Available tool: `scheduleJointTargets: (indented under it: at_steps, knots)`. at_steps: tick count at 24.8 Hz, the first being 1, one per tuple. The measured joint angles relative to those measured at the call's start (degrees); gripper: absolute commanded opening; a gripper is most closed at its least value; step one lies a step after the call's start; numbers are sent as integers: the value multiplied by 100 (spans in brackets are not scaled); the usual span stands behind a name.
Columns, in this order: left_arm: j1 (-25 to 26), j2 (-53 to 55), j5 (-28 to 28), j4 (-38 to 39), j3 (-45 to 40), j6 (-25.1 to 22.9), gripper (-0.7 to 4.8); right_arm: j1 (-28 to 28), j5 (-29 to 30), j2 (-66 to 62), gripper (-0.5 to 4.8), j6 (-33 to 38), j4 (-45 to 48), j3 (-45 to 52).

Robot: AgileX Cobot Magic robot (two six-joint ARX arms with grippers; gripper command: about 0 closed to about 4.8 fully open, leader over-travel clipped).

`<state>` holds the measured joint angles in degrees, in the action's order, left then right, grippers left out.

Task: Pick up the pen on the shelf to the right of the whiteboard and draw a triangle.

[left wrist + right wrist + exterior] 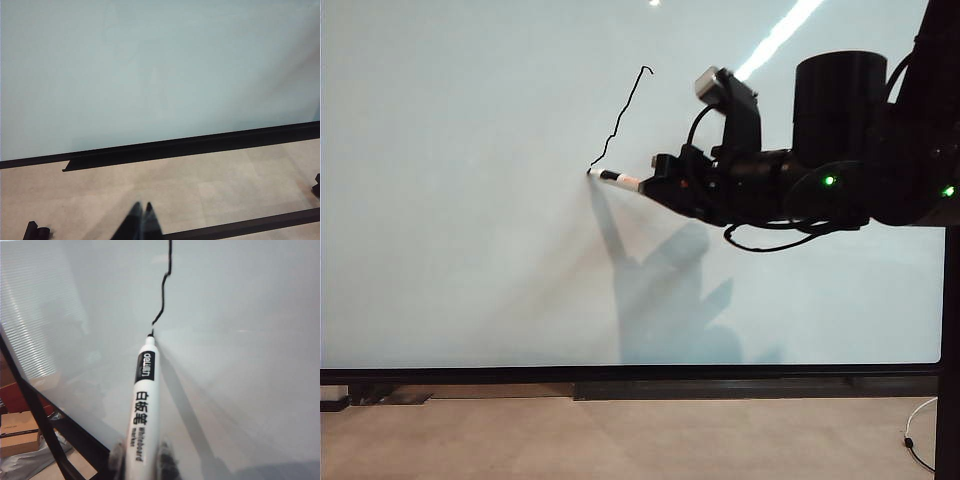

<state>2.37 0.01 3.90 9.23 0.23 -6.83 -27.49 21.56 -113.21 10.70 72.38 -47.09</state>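
Note:
The whiteboard fills most of the exterior view. My right gripper reaches in from the right and is shut on the pen, a slim white marker. Its black tip touches the board at the lower end of a wobbly black line, one slanted side of the triangle. In the right wrist view the pen runs out between the right gripper fingers, its tip at the end of the line. My left gripper is shut and empty, hanging over the floor in front of the board's lower frame.
The whiteboard's black bottom frame runs across the exterior view, with beige floor below it. A thin white cable lies at the lower right. Cardboard boxes show beyond the board's edge in the right wrist view.

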Motion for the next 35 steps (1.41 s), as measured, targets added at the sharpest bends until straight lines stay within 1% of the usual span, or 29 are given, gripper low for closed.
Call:
scheduleJointTargets:
  at_steps: [15,22,35]
  knots:
    - [0,0,-2,0,0,0,-5,-74,-96,-39,-6,2,-24,-7]
    - [0,0,-2,0,0,0,-5,-125,-33,-227,-6,2,-133,-214]
    - [0,0,-2,0,0,0,-5,-317,-96,-566,-6,35,-195,-308]
